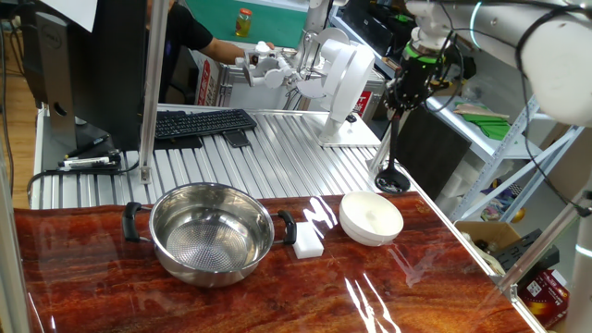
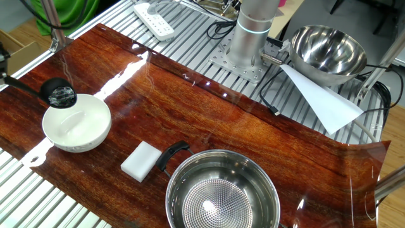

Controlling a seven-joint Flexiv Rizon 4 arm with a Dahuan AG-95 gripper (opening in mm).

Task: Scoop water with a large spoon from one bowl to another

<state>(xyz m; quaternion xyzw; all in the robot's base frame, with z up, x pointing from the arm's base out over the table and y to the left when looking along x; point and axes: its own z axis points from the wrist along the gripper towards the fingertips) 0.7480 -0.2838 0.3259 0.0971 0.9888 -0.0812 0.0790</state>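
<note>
The black ladle hangs from my gripper (image 1: 400,100), which is shut on the top of its long thin handle (image 1: 392,139). The red tip is hidden. The ladle's small round cup (image 1: 393,179) is just beyond the far rim of the small white bowl (image 1: 371,218), low near the table. In the other fixed view the cup (image 2: 59,95) sits at the edge of the white bowl (image 2: 76,126) and its inside glistens. The wide steel bowl (image 1: 213,231) with two black handles and a dotted bottom stands to the left; it also shows in the other fixed view (image 2: 221,193). The gripper is outside the other fixed view.
A white rectangular block (image 1: 308,240) lies between the two bowls. A second steel bowl (image 2: 329,50) and a white paper sheet (image 2: 323,101) lie near the robot base (image 2: 252,31). A keyboard (image 1: 199,123) sits on the ribbed metal surface behind.
</note>
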